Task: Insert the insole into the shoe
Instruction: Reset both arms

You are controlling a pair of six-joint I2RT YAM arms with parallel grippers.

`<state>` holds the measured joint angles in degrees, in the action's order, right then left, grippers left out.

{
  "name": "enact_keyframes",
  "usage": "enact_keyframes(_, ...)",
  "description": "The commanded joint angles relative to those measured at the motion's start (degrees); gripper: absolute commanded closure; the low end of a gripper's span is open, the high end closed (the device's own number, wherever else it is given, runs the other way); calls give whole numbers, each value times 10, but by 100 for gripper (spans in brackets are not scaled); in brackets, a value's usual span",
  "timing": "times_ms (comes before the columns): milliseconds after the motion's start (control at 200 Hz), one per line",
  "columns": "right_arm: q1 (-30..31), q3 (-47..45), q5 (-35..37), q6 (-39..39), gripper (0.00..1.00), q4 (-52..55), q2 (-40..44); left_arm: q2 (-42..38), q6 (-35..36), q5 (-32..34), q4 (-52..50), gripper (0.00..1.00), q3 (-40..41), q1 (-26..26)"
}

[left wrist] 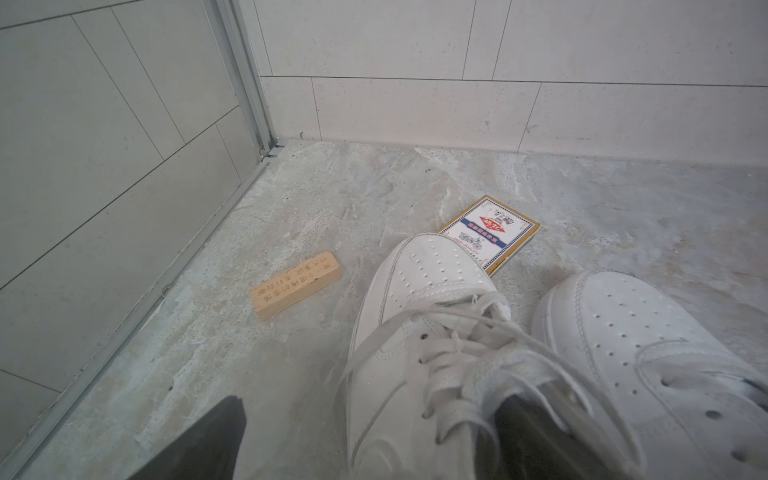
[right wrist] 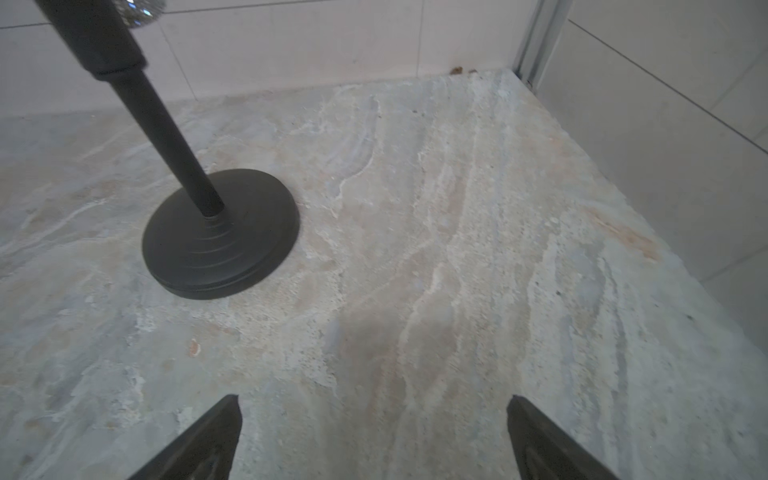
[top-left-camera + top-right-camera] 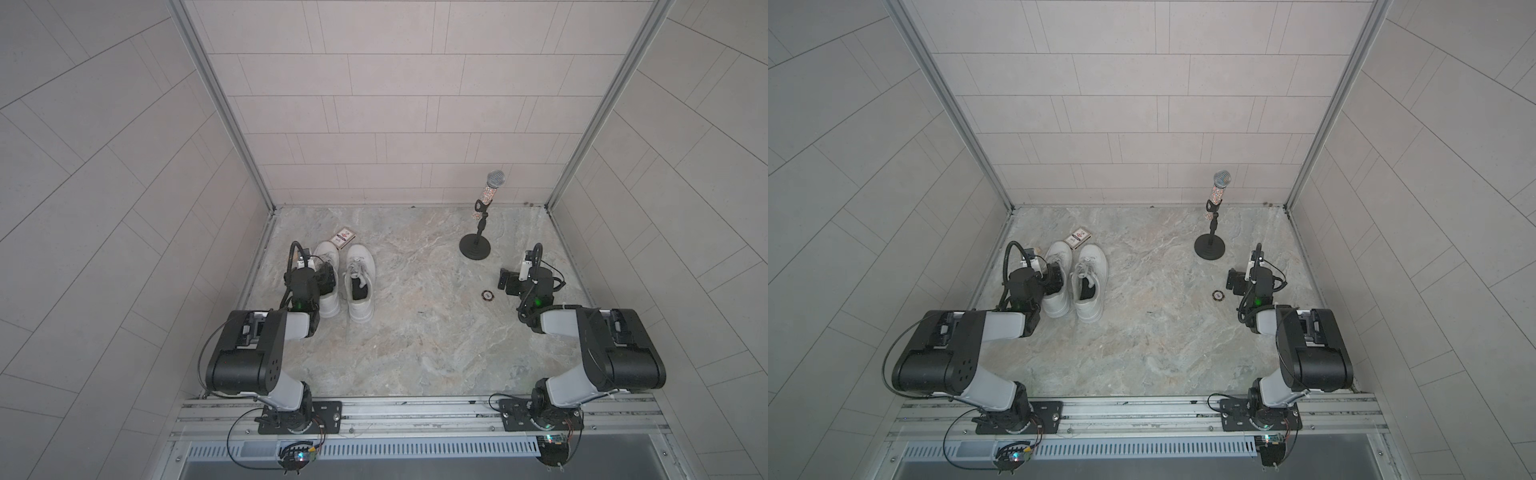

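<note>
Two white lace-up shoes stand side by side at the left of the stone floor, toes toward the back wall. My left gripper (image 3: 326, 276) (image 1: 374, 401) hangs open over the left shoe (image 3: 328, 305) (image 1: 419, 282). One finger (image 1: 216, 440) is outside the shoe's outer wall and the other finger (image 1: 528, 436) is down behind the tongue and laces. The right shoe (image 3: 360, 262) (image 1: 623, 332) shows black inside its opening. No loose insole is in view, and the left shoe's inside is hidden. My right gripper (image 3: 505, 282) (image 2: 374, 399) stands open and empty above bare floor at the right.
A playing-card box (image 3: 343, 239) (image 1: 490, 230) lies at the left shoe's toe. A wooden block (image 1: 296, 284) lies between that shoe and the left wall. A microphone stand (image 3: 476, 245) (image 2: 220, 237) is beyond the right gripper, a small round chip (image 3: 487, 295) beside it.
</note>
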<state>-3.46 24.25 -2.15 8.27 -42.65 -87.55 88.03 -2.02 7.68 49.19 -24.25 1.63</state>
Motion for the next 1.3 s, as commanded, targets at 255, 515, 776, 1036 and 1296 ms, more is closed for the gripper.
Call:
enact_keyframes(255,14,-25,-4,-37,0,-99,-19,28,27,11,32,0,15,11)
enact_keyframes(515,13,-28,-2,-35,0,-108,-22,28,20,6,33,0,14,8)
enact_keyframes(776,13,-26,-2,-36,0,-105,-22,28,59,-36,95,0,48,22)
enact_keyframes(1036,14,-26,0,-36,1,-105,-23,12,35,-9,42,0,28,15)
enact_keyframes(1296,15,-28,1,-37,1,-108,-21,11,17,28,-28,0,-3,16)
